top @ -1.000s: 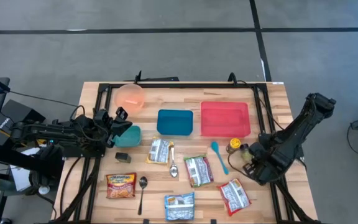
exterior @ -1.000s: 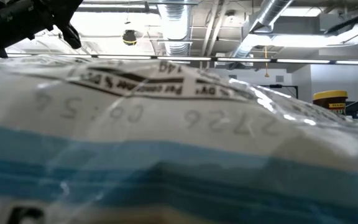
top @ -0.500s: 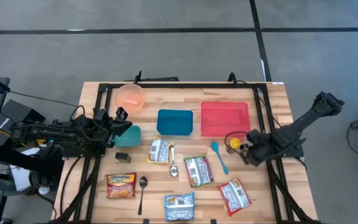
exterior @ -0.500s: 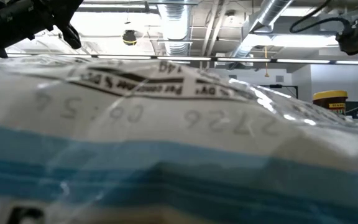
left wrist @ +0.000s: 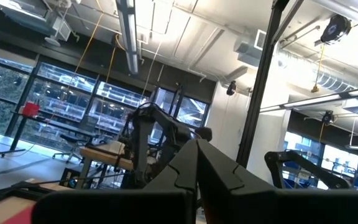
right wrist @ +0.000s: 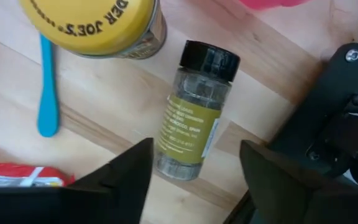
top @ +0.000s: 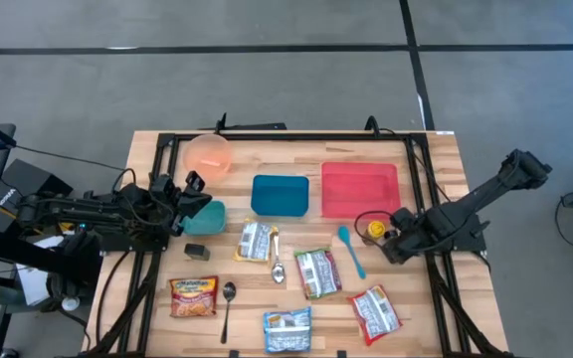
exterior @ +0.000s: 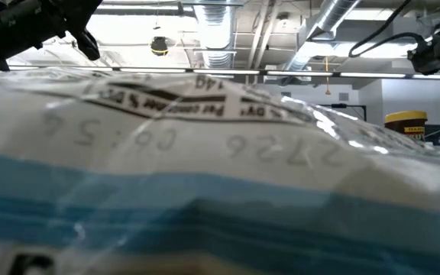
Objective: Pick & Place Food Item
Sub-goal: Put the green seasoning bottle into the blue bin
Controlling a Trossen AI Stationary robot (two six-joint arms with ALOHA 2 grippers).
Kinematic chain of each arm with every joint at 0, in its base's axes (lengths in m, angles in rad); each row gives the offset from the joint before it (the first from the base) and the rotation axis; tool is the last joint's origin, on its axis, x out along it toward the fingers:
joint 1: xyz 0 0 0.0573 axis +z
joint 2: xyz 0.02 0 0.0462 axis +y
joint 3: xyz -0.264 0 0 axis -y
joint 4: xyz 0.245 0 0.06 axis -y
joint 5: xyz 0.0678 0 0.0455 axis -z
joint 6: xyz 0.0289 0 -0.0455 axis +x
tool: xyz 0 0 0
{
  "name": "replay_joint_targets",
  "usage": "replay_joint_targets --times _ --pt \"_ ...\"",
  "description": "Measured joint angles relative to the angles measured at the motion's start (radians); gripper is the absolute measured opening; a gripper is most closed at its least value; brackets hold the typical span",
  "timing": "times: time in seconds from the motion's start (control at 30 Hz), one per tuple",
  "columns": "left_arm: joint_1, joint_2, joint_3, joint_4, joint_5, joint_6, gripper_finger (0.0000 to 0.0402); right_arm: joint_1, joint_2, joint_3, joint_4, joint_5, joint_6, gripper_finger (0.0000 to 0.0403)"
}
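Note:
A clear spice jar with a black cap lies on its side on the wooden table, next to a jar with a yellow lid. My right gripper is open above the spice jar's bottom end, one finger on either side and clear of it. In the high view this gripper sits at the right of the table beside the yellow-lidded jar. My left gripper is shut at the table's left edge by a teal bowl.
A blue spoon and food packets lie near the right gripper. A red tray, a blue tray and a pink bowl stand toward the far edge. A packet fills the low view.
My right gripper has moved from the near right part of the table toward the far edge and a little left, ending beside the yellow-lidded jar, with the arm stretched out. Nothing on the table has moved.

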Motion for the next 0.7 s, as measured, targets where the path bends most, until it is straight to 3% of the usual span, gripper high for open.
replay_joint_targets --times 0.17,0.43,0.7 --pt "0.0 0.0 0.0 -0.004 0.0 0.0 0.0 0.0 0.02 -0.026 0.036 0.004 -0.018 0.0268" --pt "0.0 0.0 0.0 -0.007 0.0 0.0 0.0 0.0 -0.068 -0.214 0.268 -0.014 0.038 0.0269" --pt "0.0 0.0 0.0 -0.007 0.0 -0.003 0.0 -0.001 -0.052 -0.216 0.276 -0.011 0.055 0.0269"
